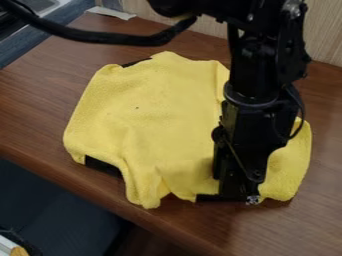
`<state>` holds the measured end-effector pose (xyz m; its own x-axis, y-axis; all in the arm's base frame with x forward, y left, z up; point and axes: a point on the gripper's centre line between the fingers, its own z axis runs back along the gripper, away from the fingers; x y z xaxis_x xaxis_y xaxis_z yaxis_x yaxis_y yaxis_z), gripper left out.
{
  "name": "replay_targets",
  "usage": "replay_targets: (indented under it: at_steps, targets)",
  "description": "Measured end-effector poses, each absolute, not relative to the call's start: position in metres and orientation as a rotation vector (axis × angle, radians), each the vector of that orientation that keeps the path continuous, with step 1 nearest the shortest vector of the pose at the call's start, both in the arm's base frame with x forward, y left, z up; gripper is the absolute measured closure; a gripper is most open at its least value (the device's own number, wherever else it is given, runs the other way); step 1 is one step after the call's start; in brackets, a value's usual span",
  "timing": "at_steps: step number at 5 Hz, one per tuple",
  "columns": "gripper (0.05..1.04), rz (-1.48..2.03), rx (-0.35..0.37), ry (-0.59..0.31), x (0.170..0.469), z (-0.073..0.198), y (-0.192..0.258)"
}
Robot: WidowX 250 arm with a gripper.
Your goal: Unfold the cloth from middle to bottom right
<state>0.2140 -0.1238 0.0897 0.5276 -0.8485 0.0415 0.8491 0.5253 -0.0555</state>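
Unevenly spread, nubby yellow cloth [153,115] | wood-grain table [40,112] | claw [235,196] at its edge, can't tell if open

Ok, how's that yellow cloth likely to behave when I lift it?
The yellow cloth will probably be floppy, since it lies in soft folds with a wavy front edge. Its nubby surface suggests it won't be very slippery. Lifting one spot may well drag neighbouring creases along instead of opening them.
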Motion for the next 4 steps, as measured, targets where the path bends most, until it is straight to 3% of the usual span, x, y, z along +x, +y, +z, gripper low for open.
replay_targets:
  at_steps: [1,2,4]
  targets:
    - [0.273,-1.020,-0.073,-0.021,0.216,0.094,-0.124]
    - [0.080,-1.023,-0.057,-0.069,0.220,0.113,-0.123]
    - [0.083,-1.001,-0.025,-0.154,0.236,0.155,-0.114]
